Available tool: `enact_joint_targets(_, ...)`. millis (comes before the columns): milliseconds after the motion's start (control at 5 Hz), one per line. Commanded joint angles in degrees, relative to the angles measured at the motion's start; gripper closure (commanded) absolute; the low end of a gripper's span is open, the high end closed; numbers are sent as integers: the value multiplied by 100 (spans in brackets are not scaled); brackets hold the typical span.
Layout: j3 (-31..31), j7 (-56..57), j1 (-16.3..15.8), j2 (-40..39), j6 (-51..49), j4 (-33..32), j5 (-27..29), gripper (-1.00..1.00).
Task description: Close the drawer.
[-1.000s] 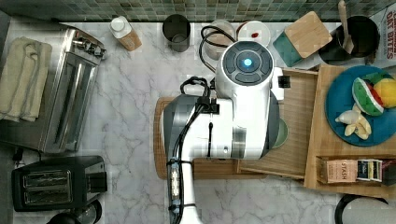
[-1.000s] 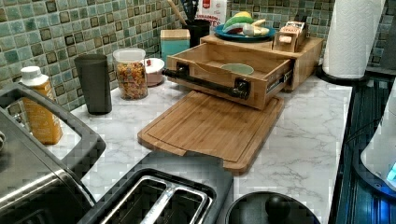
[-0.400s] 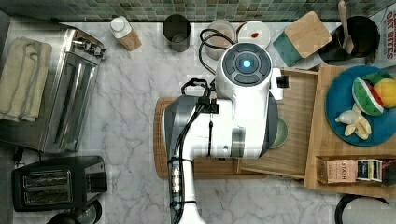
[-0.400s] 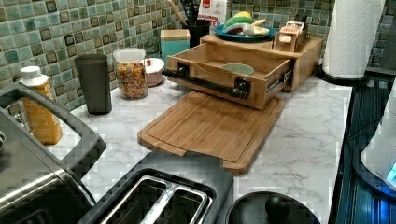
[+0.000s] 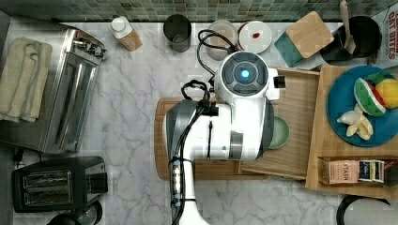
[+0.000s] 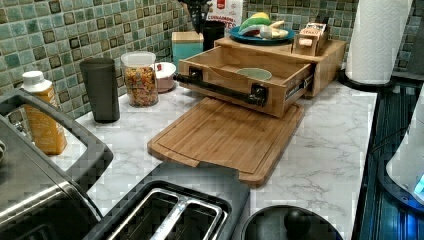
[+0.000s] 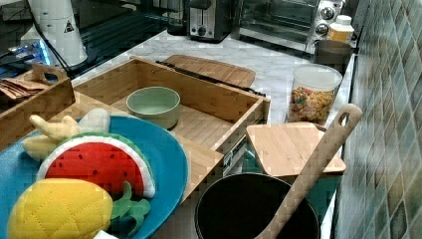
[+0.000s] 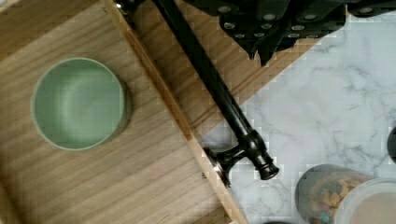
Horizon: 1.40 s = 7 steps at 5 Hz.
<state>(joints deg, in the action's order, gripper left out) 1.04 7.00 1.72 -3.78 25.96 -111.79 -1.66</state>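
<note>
Drifted a shade toward the top view's bottom over the last second, going by the arm's (image 5: 234, 117) round wrist cap; left everything on the counter where it had been.

Found the drawer (image 5: 300, 93) pulled well out of the wooden shelf unit (image 6: 325, 65), directly under the arm, with its front wall jutting over the cutting board (image 6: 225, 135). Saw its long black bar handle (image 8: 210, 88) running right beneath the gripper (image 8: 264, 42) in the wrist view, one knobbed end sticking out past the drawer's corner, well away from the gripper. The gripper was clear of the bar and stood almost closed; it showed as dark bulk at the frame's edge.

Noted a pale green bowl (image 8: 79, 102) sitting upright on the drawer floor, behind the front wall and on the far side of the handle from the gripper. Made out the cutting board lying flat on the marble counter (image 8: 336, 107) just below the gripper, partly tucked under the drawer front.

Spotted a clear jar of coloured cereal (image 8: 322, 191) on the marble beyond the handle's end, apart from the gripper. Saw a blue plate (image 5: 342, 93) of toy fruit resting on top of the shelf unit, farthest from the gripper.
</note>
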Motion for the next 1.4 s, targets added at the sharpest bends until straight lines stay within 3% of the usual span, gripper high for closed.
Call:
enact_joint_targets(200, -509, 564, -583, 410, 917, -1042, 77, 100)
enact_joint_targets(400, -592, 1028, -464, 83, 950, -926, 28, 100)
enact_joint_targets(600, -460, 1386, -459, -25, 1860, -1355, -82, 100)
enact_joint_targets(1000, -245, 376, -708, -662, 2194, -1221, -1005, 100)
enact_joint_targets(1400, -174, -242, -861, -819, 2069, -1157, -1424, 100)
